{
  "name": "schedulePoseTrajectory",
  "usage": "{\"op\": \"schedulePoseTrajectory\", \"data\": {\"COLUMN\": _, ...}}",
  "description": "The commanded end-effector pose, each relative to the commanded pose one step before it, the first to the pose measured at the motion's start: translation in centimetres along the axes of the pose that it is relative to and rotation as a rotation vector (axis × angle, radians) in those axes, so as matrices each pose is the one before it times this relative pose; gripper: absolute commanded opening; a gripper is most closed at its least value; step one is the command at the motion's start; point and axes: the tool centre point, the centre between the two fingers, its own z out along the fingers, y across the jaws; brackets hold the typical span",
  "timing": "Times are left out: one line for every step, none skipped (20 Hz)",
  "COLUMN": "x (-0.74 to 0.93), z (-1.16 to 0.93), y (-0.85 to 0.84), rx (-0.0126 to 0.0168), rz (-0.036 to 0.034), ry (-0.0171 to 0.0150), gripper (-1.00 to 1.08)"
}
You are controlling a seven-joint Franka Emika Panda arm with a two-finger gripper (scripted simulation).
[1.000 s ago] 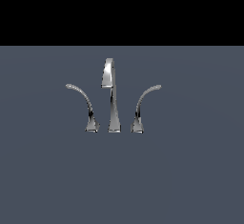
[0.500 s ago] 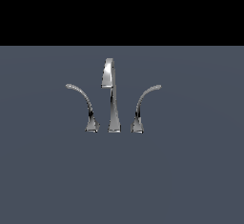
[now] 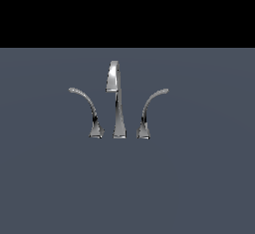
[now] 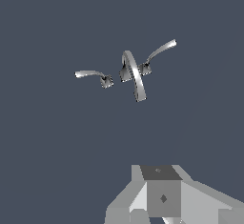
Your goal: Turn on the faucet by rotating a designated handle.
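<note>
Faucet (image 3: pixel 118 103) shows one spout, two levers (handle (image 3: pixel 87 109) arcing left); jaws' state cannot be told.

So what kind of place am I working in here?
Apparently a bare simulated test scene, not a real kitchen or bathroom: a chrome faucet stands alone on a flat grey floor with a black void behind. No sink or walls show.

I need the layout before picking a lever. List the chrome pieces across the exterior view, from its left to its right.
Thin chrome lever arcing to the exterior view's left → tall tapered chrome spout bent over at its top → mirror-image chrome lever arcing right.
</note>
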Motion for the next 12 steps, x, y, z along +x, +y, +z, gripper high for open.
{"op": "schedulePoseTrajectory", "data": {"x": 0.205, "z": 1.233, "y": -1.034, "rx": -0.00236, "rz": 0.05574, "ry": -0.00171, "gripper": -1.00}}
{"op": "schedulePoseTrajectory", "data": {"x": 0.084, "z": 0.483, "y": -0.414, "rx": -0.00103, "rz": 0.02167, "ry": -0.00072, "gripper": -1.00}}
{"op": "schedulePoseTrajectory", "data": {"x": 0.084, "z": 0.483, "y": -0.415, "rx": -0.00102, "rz": 0.02167, "ry": -0.00072, "gripper": -1.00}}
{"op": "schedulePoseTrajectory", "data": {"x": 0.084, "z": 0.483, "y": -0.416, "rx": -0.00100, "rz": 0.02165, "ry": -0.00073, "gripper": -1.00}}
{"op": "schedulePoseTrajectory", "data": {"x": 0.085, "z": 0.483, "y": -0.416, "rx": -0.00099, "rz": 0.02165, "ry": -0.00074, "gripper": -1.00}}
{"op": "schedulePoseTrajectory", "data": {"x": 0.085, "z": 0.483, "y": -0.417, "rx": -0.00098, "rz": 0.02162, "ry": -0.00075, "gripper": -1.00}}
{"op": "schedulePoseTrajectory", "data": {"x": 0.085, "z": 0.482, "y": -0.418, "rx": -0.00097, "rz": 0.02159, "ry": -0.00076, "gripper": -1.00}}
{"op": "schedulePoseTrajectory", "data": {"x": 0.086, "z": 0.481, "y": -0.418, "rx": -0.00095, "rz": 0.02157, "ry": -0.00076, "gripper": -1.00}}
{"op": "schedulePoseTrajectory", "data": {"x": 0.086, "z": 0.481, "y": -0.418, "rx": -0.00094, "rz": 0.02153, "ry": -0.00077, "gripper": -1.00}}
{"op": "schedulePoseTrajectory", "data": {"x": 0.087, "z": 0.480, "y": -0.418, "rx": -0.00093, "rz": 0.02148, "ry": -0.00078, "gripper": -1.00}}
{"op": "schedulePoseTrajectory", "data": {"x": 0.087, "z": 0.478, "y": -0.417, "rx": -0.00092, "rz": 0.02143, "ry": -0.00079, "gripper": -1.00}}
{"op": "schedulePoseTrajectory", "data": {"x": 0.087, "z": 0.477, "y": -0.417, "rx": -0.00090, "rz": 0.02136, "ry": -0.00079, "gripper": -1.00}}
